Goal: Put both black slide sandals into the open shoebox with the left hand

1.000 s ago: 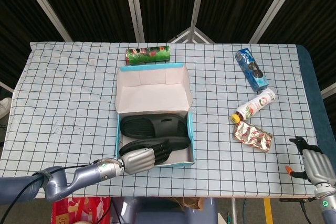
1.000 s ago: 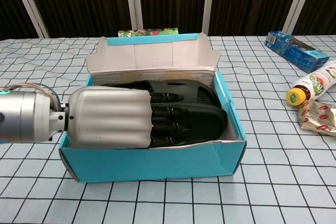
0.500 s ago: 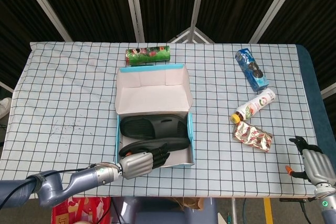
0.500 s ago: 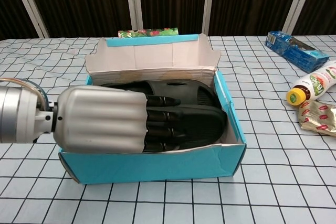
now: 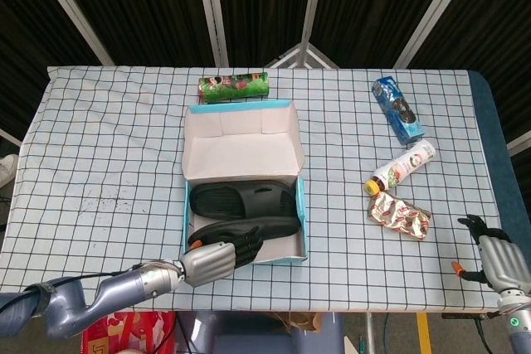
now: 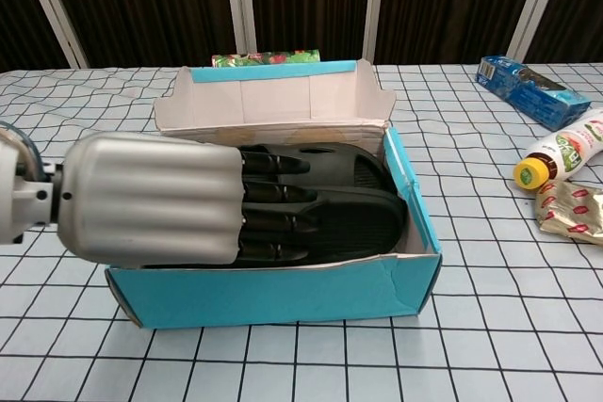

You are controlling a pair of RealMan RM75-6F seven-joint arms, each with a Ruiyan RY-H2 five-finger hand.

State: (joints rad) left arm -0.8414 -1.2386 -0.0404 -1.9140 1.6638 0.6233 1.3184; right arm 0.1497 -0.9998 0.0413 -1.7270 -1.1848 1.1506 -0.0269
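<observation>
Both sandals (image 5: pixel 243 201) lay inside the shoebox (image 5: pixel 301 205), one behind the other. The roll (image 5: pixel 234 86) lay behind the shoebox. The bottle (image 5: pixel 401 166), packet (image 5: pixel 397 109) and wrapper (image 5: pixel 400 214) lay right of the shoebox.

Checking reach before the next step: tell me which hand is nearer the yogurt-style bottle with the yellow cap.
Right. The right hand sits at the table's near right corner, below the bottle; the left hand is at the shoebox, further left.

You have a green tube (image 5: pixel 234 87) far off, and at right a blue packet (image 5: pixel 397 110), a bottle (image 5: pixel 401 167), perhaps a foil pouch (image 5: pixel 399 215).
</observation>
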